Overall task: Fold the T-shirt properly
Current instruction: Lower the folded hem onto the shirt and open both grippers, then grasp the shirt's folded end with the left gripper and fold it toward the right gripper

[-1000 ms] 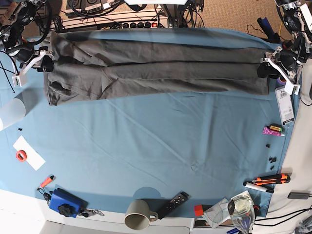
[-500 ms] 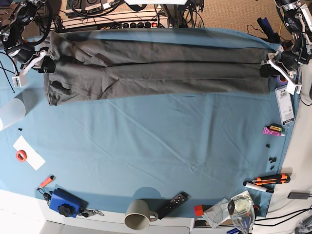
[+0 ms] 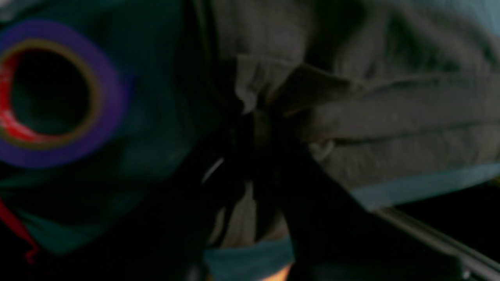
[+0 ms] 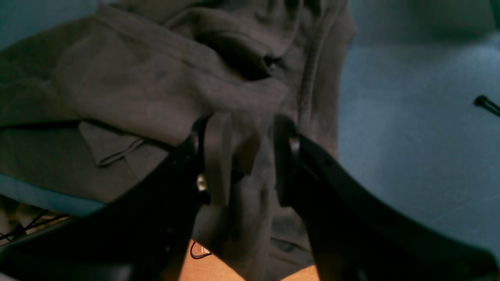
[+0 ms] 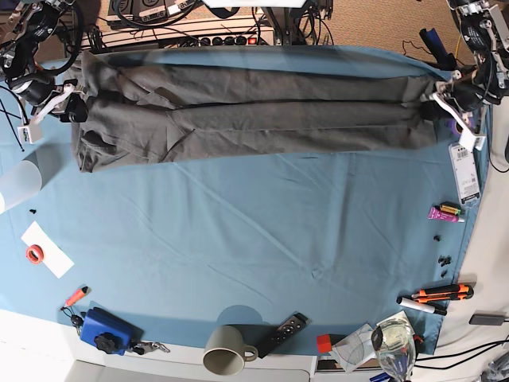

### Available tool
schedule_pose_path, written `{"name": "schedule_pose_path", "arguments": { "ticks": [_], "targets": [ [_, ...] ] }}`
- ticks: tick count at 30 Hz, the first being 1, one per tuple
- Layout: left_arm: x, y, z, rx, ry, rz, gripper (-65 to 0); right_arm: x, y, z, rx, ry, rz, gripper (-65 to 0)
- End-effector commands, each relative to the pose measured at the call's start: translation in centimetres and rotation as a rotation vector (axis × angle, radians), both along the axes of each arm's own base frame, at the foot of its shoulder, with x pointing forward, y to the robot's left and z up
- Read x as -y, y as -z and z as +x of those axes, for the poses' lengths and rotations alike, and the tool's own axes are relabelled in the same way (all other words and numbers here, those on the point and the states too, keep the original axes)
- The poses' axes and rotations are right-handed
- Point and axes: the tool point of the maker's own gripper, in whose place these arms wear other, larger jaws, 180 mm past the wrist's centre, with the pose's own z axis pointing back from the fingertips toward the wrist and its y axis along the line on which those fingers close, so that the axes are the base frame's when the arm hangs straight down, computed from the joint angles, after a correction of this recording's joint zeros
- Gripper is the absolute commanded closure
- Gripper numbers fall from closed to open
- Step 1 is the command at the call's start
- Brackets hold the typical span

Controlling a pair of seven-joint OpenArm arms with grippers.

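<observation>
T-shirt [image 5: 254, 111] lies stretched along the far edge of the blue cloth [image 5: 262, 231]. Left gripper [image 5: 440, 106] pinches one end beside a purple tape roll [image 3: 58, 93]; right gripper [image 4: 242, 156] is part open at the other end. Mug [image 5: 227, 350], remote [image 5: 281, 334] side by side.

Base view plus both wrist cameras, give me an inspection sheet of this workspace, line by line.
Surface: blue table cloth, creased.
Job's things: T-shirt lies as a long band along the far edge.
Clutter: mug, remote, blue box, markers, purple tape roll.
Grippers: left gripper closing on the T-shirt's end; right gripper has fabric between its fingers.
Cables: bundle and power strip behind the table.
Surroundings: nothing seen beyond floor.
</observation>
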Motion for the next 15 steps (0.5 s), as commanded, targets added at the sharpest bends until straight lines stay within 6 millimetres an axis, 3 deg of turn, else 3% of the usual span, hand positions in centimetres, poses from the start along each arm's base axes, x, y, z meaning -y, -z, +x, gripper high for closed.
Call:
{"name": "schedule_pose_path", "arguments": {
  "ticks": [1,10,15],
  "targets": [
    [0.0,-1.4,0.8,0.047,0.034,0.023,0.0,0.4,-1.4,0.8,0.052,-0.004,-0.017,-18.7],
    [2.2,-8.5,4.0,0.332,0.163,0.14,0.0,0.5,-1.2,0.8,0.049,0.001,-0.022,-18.7],
    [4.0,-10.8,4.3,0.409,0.204,0.093,0.0,0.5,-0.2,0.3,0.025,0.029,-0.037,-18.7]
  ]
}}
